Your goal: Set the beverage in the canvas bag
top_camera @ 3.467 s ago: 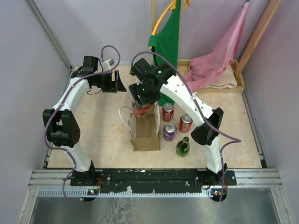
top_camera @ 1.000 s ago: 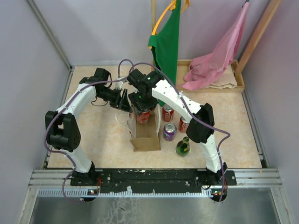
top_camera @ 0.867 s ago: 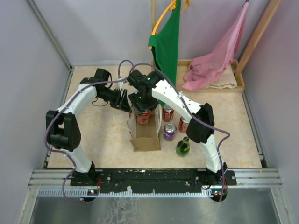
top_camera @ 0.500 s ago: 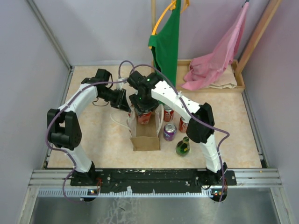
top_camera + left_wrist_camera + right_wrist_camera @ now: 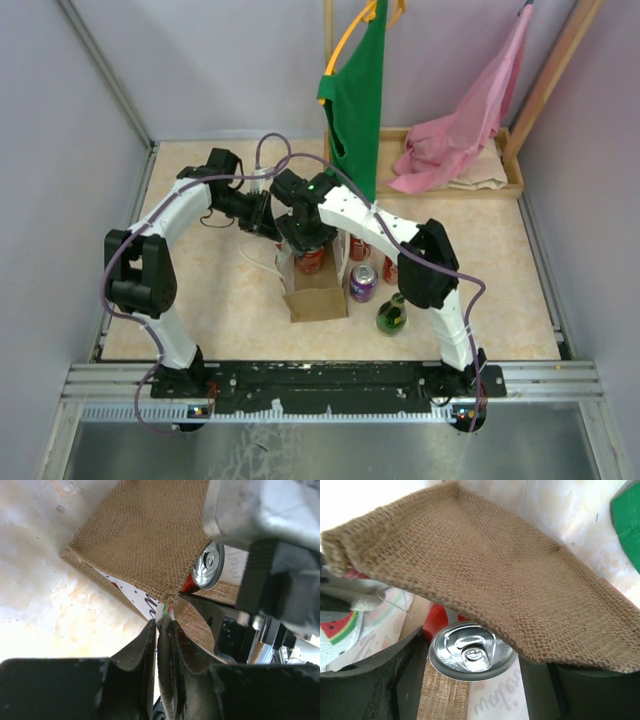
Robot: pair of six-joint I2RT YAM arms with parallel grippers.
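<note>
The canvas bag (image 5: pixel 320 297) stands on the table between the arms, its mouth facing up. My left gripper (image 5: pixel 272 227) is shut on the bag's rim; in the left wrist view its fingers (image 5: pixel 150 645) pinch the printed edge beside the tan burlap side panel (image 5: pixel 145 535). My right gripper (image 5: pixel 310 243) is shut on the beverage, a red can (image 5: pixel 310 260), at the bag's mouth. The right wrist view has the can's silver top (image 5: pixel 471 652) between the dark fingers (image 5: pixel 395 680), under a burlap panel (image 5: pixel 485 575), with the printed inner wall below it. The can's top (image 5: pixel 209 566) also shows in the left wrist view.
Right of the bag stand a red can (image 5: pixel 360 247), a purple can (image 5: pixel 363 283), another red can (image 5: pixel 390 268) and a green bottle (image 5: pixel 392 315). A green cloth (image 5: pixel 352 100) hangs at the back. A pink cloth (image 5: pixel 450 150) lies on a wooden tray at the far right.
My left gripper has closed on the bag's rim. The right arm has carried the red can slightly nearer and further into the bag's mouth.
</note>
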